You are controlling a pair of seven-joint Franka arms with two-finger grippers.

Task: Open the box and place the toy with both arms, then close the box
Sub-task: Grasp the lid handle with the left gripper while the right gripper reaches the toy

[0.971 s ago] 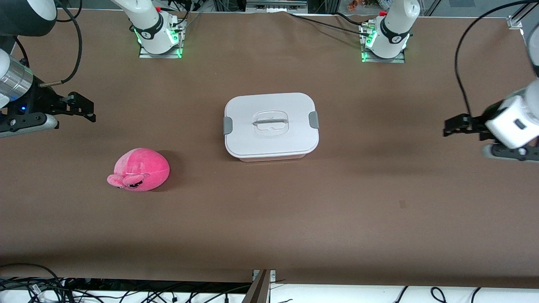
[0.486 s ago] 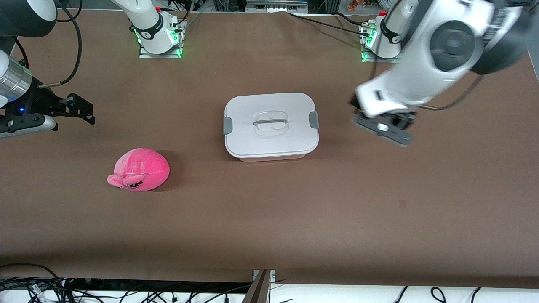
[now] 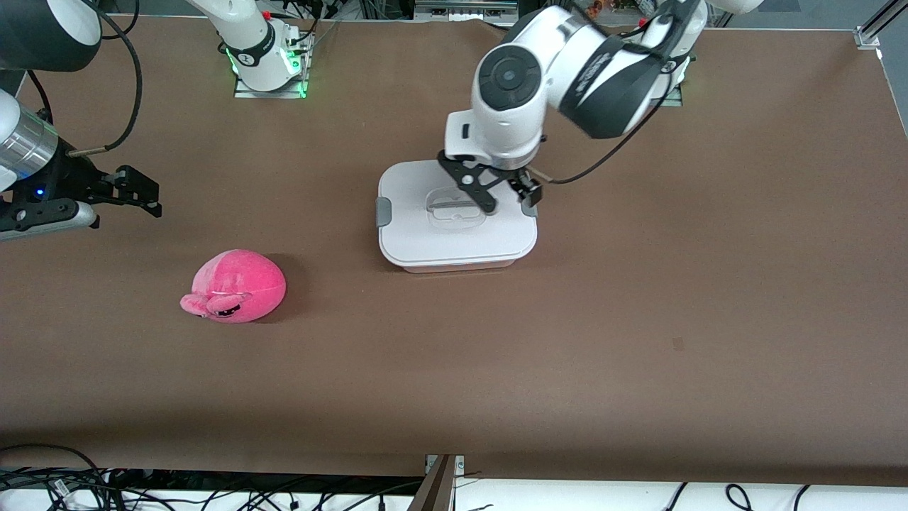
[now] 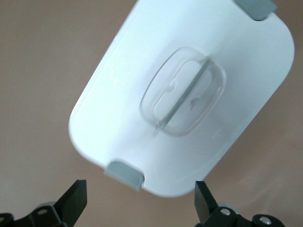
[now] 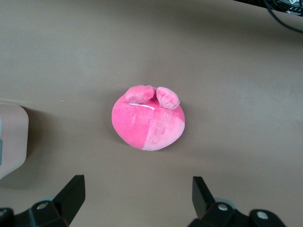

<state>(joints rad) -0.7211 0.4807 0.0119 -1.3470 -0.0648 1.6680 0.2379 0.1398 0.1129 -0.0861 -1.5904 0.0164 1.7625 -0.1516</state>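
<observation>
Left gripper (image 3: 507, 195) hangs over the closed rounded-rectangular pinkish plastic box with flat white lid (image 3: 456, 238), above the end by one grey side clip (image 4: 125, 173); its fingers (image 4: 75, 201) are spread wide, holding nothing, clear of the lid. The clear recessed centre handle (image 4: 183, 98) is untouched. Right gripper (image 3: 138, 188) waits over the brown tabletop (image 3: 638, 298) at the right arm's end, fingers (image 5: 72, 192) wide apart, empty. The round bright pink plush toy (image 3: 234, 286) sits on the tabletop, nearer the front camera than the box. No legible writing anywhere.
</observation>
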